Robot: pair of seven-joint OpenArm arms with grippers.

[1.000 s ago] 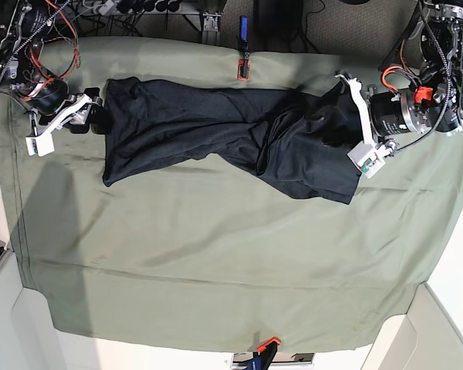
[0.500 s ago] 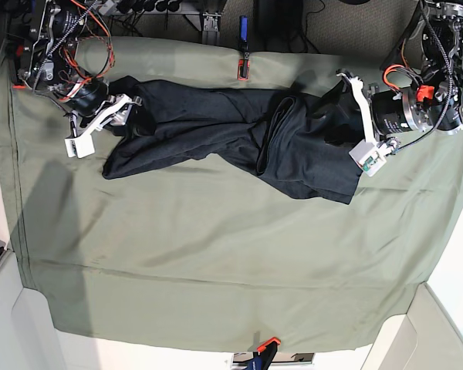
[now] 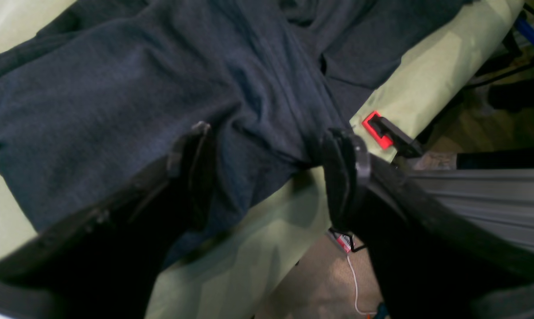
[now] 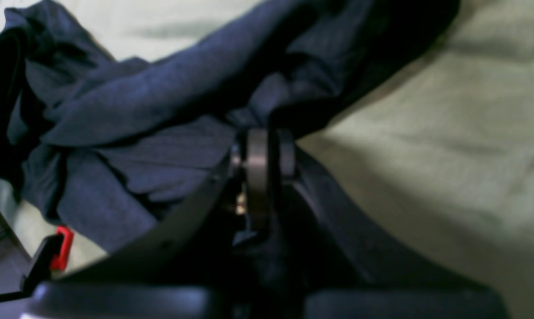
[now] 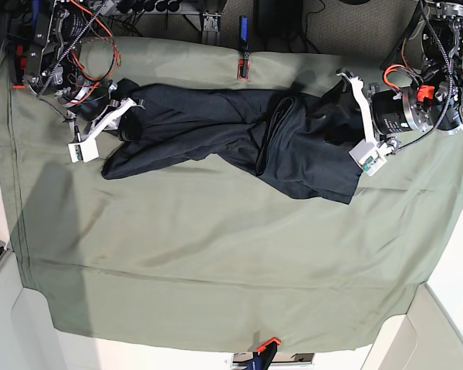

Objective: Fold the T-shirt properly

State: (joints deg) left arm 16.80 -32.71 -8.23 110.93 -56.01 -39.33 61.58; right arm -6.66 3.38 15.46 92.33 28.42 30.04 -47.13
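While the T-shirt (image 5: 239, 135) lies bunched lengthwise along the far half of the green cloth (image 5: 216, 262), the right gripper (image 4: 260, 153) at its left end is pinched tight on a thin fold and could slip. The left gripper (image 3: 267, 177), jaws wide, hovers well above the right end; closing there would catch nothing.

T-shirt (image 5: 239, 139) on cloth sheet (image 5: 216, 262), clamp (image 5: 242, 68) at sheet's far edge behind it
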